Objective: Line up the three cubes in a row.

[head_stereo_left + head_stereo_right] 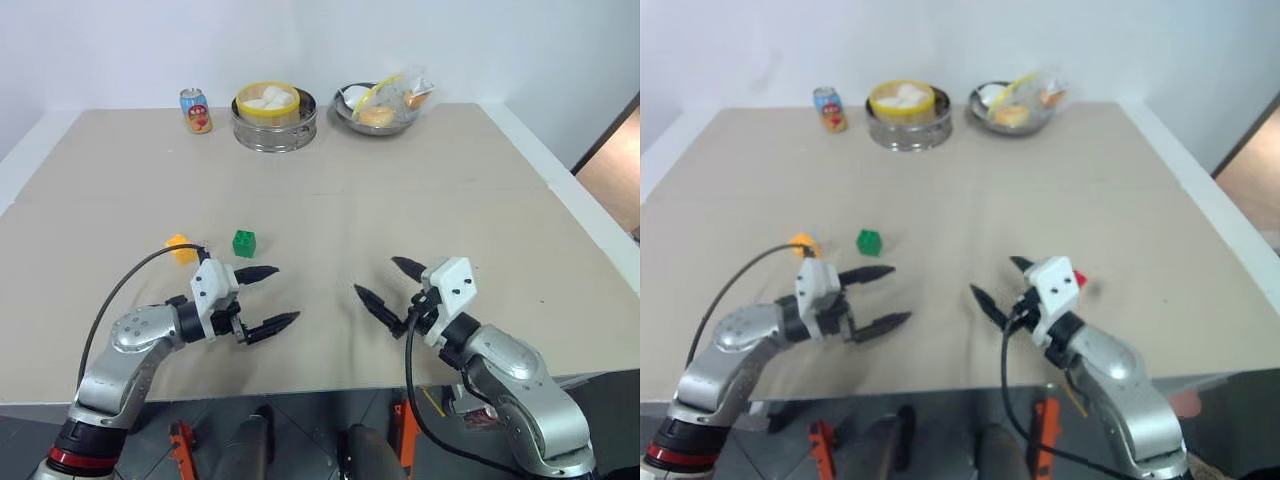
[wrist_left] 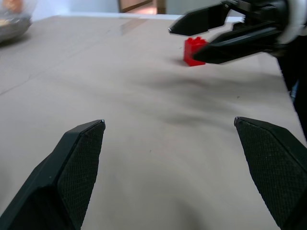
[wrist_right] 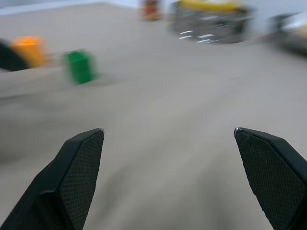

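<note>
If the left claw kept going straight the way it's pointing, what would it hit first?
Probably the right claw, which crosses its line over bare table; the red cube sits just behind it, though depth is unclear.

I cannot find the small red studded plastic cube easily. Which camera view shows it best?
The left wrist view: the small red studded plastic cube sits partly hidden behind the right end effector. The right eye view shows a sliver.

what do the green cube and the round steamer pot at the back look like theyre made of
Green cube: likely hard moulded plastic, given its solid saturated colour, crisp edges and studded top like a toy brick. Round steamer pot: looks like bare metal, probably stainless steel, with a silvery wall that catches bright reflections; its yellow rim could be plastic or silicone, hard to tell.
</note>
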You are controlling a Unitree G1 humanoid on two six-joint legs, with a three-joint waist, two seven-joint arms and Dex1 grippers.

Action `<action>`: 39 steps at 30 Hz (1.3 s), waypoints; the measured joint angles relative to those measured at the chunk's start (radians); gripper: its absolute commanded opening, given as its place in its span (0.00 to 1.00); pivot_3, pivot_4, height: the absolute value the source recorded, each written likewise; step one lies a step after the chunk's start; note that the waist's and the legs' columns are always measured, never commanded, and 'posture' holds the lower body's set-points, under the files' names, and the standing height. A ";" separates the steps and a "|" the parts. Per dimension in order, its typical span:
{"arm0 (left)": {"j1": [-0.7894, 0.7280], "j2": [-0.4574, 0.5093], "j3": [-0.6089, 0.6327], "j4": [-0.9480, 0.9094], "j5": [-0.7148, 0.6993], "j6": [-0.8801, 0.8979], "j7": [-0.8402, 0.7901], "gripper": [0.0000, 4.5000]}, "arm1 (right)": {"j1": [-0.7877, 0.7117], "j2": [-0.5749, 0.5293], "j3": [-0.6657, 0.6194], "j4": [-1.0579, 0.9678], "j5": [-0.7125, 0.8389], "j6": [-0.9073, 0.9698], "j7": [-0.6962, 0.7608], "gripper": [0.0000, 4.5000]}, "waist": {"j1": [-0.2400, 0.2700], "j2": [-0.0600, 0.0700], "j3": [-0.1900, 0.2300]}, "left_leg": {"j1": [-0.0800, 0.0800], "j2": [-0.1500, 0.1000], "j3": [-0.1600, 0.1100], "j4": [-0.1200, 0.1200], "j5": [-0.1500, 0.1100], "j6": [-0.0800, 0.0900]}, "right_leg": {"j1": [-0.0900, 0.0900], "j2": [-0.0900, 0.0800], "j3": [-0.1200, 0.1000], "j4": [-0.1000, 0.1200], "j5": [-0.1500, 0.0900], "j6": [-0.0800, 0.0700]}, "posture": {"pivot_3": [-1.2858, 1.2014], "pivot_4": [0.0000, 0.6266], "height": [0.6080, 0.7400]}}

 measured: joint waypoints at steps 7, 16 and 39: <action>-0.077 -0.013 -0.033 0.048 -0.001 0.001 -0.048 0.99 | 0.104 0.135 -0.014 -0.082 -0.179 0.092 -0.265 1.00 | 0.001 0.000 -0.001 | 0.000 0.001 0.001 -0.001 0.000 0.000 | -0.001 0.001 -0.001 0.000 0.000 0.000 | 0.52 0.24 1.00; -0.103 -0.029 -0.057 0.078 0.000 0.001 -0.083 0.99 | 0.104 0.208 -0.059 -0.050 -0.266 0.102 -0.366 1.00 | -0.001 0.000 -0.001 | 0.000 0.003 0.007 -0.001 0.000 0.000 | -0.001 0.003 0.001 0.000 0.002 0.000 | 0.52 0.24 1.00; -0.097 0.002 -0.055 0.039 -0.007 0.038 -0.078 0.99 | -0.008 0.334 -0.092 0.162 -0.238 0.078 -0.366 1.00 | -0.001 0.000 -0.001 | 0.000 0.007 0.008 0.000 0.000 0.000 | -0.001 0.009 0.002 0.000 0.004 -0.003 | 0.52 0.24 1.00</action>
